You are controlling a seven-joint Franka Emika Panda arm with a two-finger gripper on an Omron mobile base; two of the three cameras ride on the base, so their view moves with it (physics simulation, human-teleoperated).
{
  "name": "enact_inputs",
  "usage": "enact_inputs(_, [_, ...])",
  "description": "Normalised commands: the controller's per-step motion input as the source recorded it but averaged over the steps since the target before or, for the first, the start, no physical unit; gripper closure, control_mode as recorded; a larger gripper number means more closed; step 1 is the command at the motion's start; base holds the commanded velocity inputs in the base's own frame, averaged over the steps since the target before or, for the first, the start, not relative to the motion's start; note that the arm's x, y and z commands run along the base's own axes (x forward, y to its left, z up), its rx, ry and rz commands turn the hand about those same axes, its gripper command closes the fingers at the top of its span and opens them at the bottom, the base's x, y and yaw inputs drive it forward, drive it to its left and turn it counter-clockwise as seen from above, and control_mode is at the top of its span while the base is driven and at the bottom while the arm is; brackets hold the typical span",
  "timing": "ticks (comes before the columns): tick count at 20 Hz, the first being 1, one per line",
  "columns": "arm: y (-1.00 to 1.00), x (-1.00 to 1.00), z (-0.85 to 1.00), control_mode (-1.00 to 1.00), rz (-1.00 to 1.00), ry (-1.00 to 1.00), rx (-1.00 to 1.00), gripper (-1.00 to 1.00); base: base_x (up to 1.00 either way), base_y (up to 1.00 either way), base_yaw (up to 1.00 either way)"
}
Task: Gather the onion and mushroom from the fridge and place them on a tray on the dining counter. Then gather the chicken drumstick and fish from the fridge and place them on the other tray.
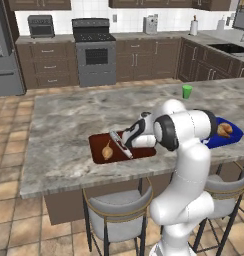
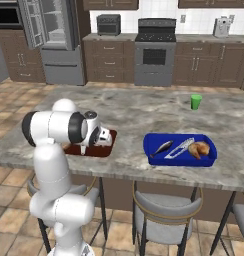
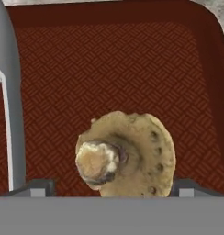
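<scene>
On the dining counter (image 1: 69, 125), the mushroom (image 3: 127, 153) lies on the red-brown tray (image 3: 109, 64) under the gripper (image 3: 109, 189) with jaws apart; it seems light, soft, best pinched across the cap.

We look down on a tan mushroom (image 3: 127, 153) lying on the dark red-brown tray (image 3: 109, 64) — a grey strip (image 3: 8, 92) at left.

Grey speckled table (image 1: 69, 115) runs wide across the kitchen. Sitting on it: a dark red tray (image 1: 96, 148) near the front edge, a blue tray (image 2: 154, 140) well apart along the same edge, and a green cup (image 2: 195, 101) standing upright further back.
</scene>
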Motion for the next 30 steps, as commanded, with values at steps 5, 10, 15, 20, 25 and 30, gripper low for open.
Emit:
enact_inputs(5, [0.00,0.00,0.26,-1.00,0.00,0.06,0.00,-1.00,0.00,0.00,0.00])
enact_inputs(10, [0.00,-0.06,0.35,-1.00,0.00,0.06,0.00,-1.00,0.00,0.00,0.00])
enact_inputs(15, [0.00,-0.20,0.46,-1.00,0.00,0.02,0.00,-1.00,0.00,0.00,0.00])
enact_inputs(20, [0.00,-0.39,0.54,-1.00,0.00,0.00,0.00,-1.00,0.00,0.00,0.00])
enact_inputs(25, [0.00,-0.61,0.56,-1.00,0.00,0.00,0.00,-1.00,0.00,0.00,0.00])
enact_inputs(30, [0.00,-0.61,0.61,-1.00,0.00,0.00,0.00,-1.00,0.00,0.00,0.00])
